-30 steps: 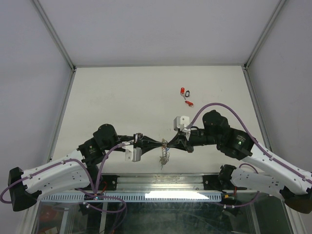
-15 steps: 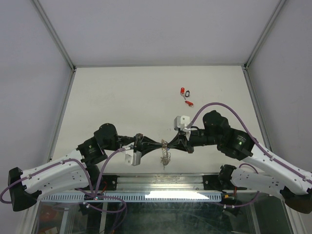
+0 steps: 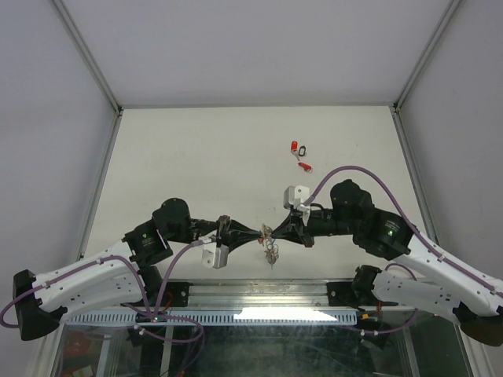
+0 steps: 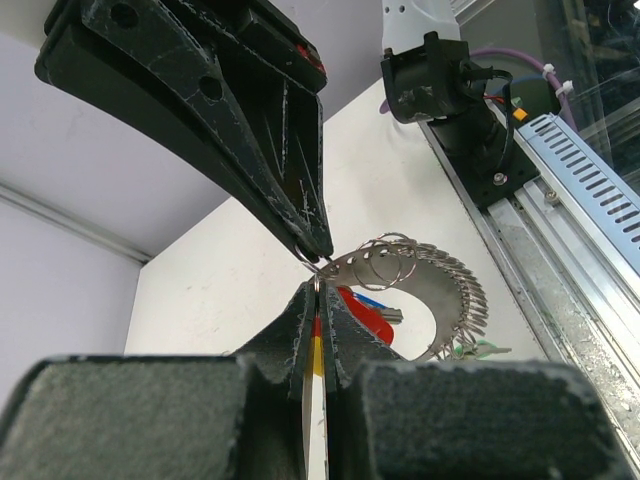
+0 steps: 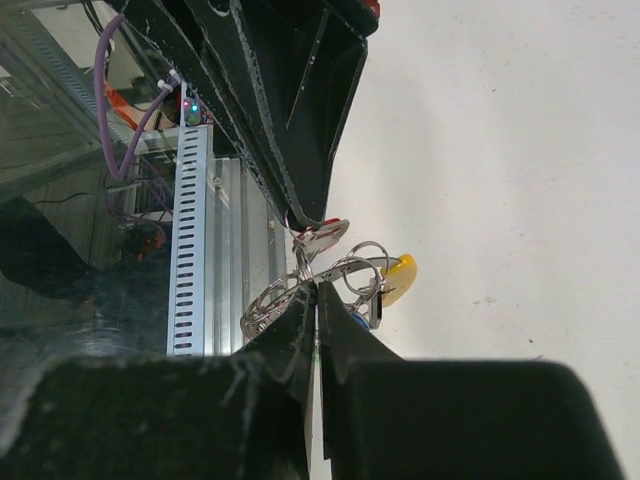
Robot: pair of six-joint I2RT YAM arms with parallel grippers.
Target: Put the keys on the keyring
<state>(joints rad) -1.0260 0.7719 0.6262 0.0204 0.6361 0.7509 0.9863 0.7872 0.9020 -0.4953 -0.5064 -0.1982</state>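
We see left jaws and right jaws both clamped on one keyring (image 3: 269,243) at lower centre, three loose keys (image 3: 299,151) right of centre, pale worktop (image 3: 196,157), white walls (image 3: 236,47)

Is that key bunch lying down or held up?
Held up: the keyring dangles where the shut left end effector and right end effector meet.
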